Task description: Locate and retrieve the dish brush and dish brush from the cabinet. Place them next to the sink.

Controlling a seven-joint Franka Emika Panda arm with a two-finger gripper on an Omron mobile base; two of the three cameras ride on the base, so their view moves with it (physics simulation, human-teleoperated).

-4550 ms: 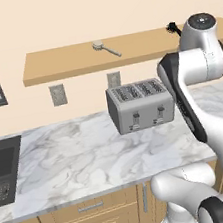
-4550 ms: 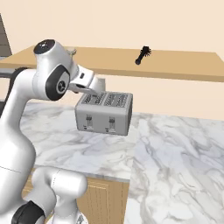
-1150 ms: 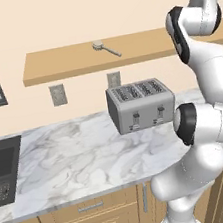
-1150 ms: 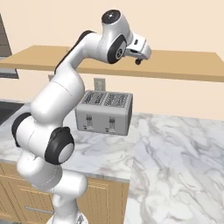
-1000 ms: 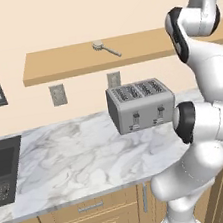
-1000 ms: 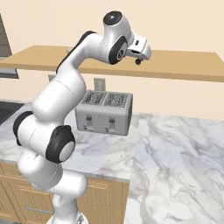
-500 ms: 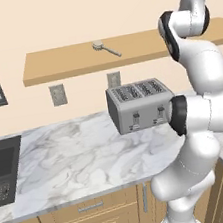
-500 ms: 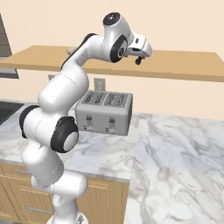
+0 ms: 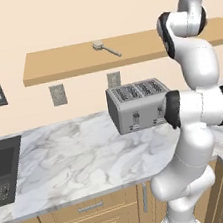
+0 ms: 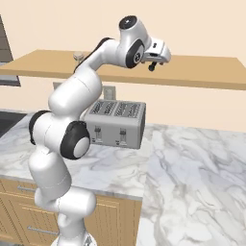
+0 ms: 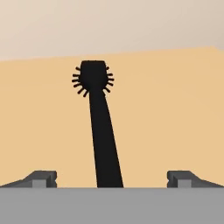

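The step in hand is the reach for the black brush (image 11: pixel 99 127), which lies on the shelf (image 9: pixel 70 61) above the toaster (image 9: pixel 135 105). The claw (image 11: pixel 112 178) hangs released, its tips still above the handle. Next it must close in until the tips flank the handle, then clench. The wood brush (image 9: pixel 105 47) lies further left on the shelf; the sink (image 9: pixel 3 170) is far left of the toaster. Since the earlier frame, the arm has swung up to the shelf.

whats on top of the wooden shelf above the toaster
A pale wood brush lies on the wooden shelf, and a black spiky-headed brush lies on it below the open hand. The arm covers that end of the shelf in the left base view.
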